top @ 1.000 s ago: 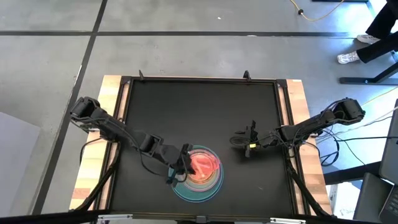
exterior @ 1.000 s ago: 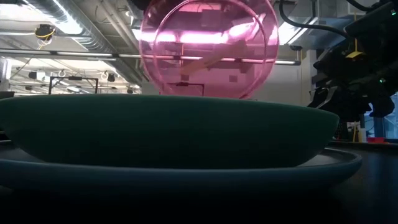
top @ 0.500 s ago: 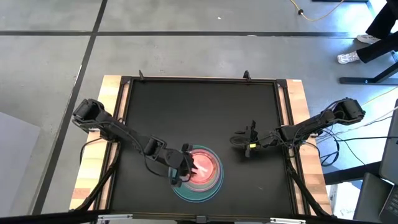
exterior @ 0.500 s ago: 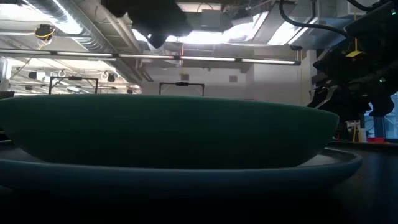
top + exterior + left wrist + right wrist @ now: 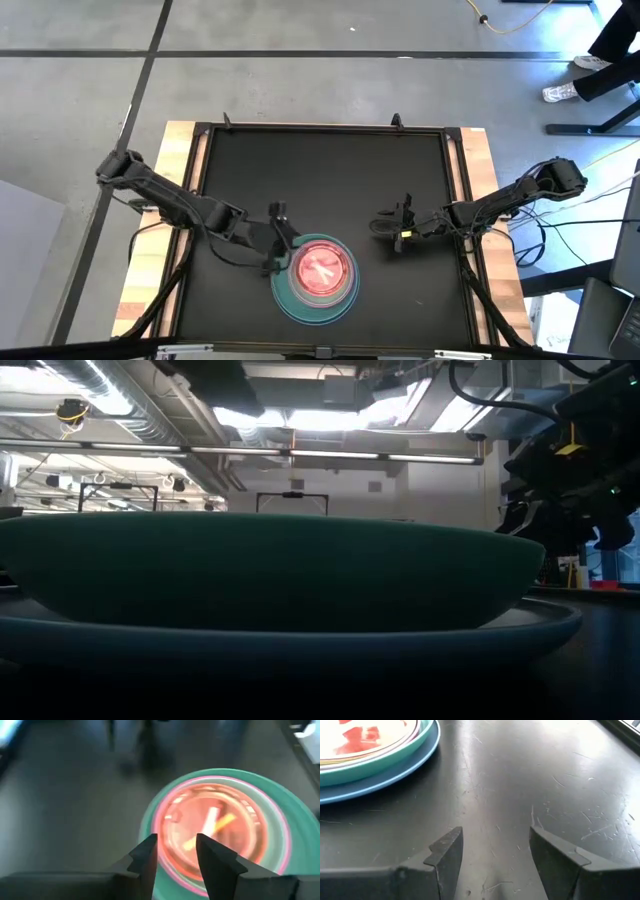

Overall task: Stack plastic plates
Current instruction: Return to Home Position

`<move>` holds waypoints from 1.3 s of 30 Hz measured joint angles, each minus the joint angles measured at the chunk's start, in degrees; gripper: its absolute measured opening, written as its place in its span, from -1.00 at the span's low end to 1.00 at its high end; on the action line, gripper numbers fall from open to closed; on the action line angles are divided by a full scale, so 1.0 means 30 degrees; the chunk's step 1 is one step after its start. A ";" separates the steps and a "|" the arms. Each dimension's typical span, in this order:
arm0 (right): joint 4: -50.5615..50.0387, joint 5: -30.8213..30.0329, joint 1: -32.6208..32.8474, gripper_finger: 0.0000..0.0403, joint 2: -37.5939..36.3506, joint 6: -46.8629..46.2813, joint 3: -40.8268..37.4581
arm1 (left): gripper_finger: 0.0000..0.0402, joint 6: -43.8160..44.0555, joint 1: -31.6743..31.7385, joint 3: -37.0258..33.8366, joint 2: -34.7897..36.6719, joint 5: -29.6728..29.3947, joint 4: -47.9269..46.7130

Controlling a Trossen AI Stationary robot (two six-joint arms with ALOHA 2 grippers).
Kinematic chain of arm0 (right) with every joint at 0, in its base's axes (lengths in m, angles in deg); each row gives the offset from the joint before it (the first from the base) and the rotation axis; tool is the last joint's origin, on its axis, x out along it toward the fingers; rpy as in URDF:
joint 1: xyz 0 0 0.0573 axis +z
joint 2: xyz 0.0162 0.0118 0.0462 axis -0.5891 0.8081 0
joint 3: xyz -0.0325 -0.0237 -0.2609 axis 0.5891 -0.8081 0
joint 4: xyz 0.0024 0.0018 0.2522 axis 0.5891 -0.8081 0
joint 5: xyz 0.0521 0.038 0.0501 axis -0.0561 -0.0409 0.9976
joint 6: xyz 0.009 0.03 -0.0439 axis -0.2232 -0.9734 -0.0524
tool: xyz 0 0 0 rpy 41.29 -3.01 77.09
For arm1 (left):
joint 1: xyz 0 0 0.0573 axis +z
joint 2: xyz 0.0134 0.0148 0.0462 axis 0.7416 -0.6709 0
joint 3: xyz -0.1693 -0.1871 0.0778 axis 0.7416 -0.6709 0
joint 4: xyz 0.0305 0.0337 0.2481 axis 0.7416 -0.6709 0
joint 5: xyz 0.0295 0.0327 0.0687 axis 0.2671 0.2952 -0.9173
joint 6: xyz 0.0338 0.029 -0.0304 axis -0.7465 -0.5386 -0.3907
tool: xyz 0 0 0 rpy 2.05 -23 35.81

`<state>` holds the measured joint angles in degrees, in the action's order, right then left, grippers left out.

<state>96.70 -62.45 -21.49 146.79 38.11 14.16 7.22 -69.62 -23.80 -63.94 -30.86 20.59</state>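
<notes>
A stack of plastic plates (image 5: pixel 318 280) stands near the table's front edge. A small translucent pink plate (image 5: pixel 210 832) lies flat on top, inside a teal plate (image 5: pixel 270 570) that rests on a light-blue plate (image 5: pixel 385 780). My left gripper (image 5: pixel 284 248) hovers open just left of the stack, with nothing between its fingers (image 5: pixel 147 857). My right gripper (image 5: pixel 382 226) waits open over the bare table to the right of the stack, fingers (image 5: pixel 445 855) apart.
The black table top (image 5: pixel 330 180) lies bare behind the stack and to both sides. A raised frame and wooden edges (image 5: pixel 480 200) border it. The room beyond shows in the low view.
My left gripper has opened and let go of the pink plate, which stood tilted on edge above the teal plate and now lies flat on the stack. The gripper has then shifted slightly to the left and still hovers at the stack's edge.
</notes>
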 joint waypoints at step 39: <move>0.0898 0.2300 -0.0001 0.09 -0.0840 0.1396 0.0000 | -0.98 -0.1871 0.4182 -1.9591 2.2863 0.0300 1.0930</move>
<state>99.39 -55.55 -21.49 144.27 42.30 14.16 1.61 -57.08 -82.57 4.65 -29.96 53.38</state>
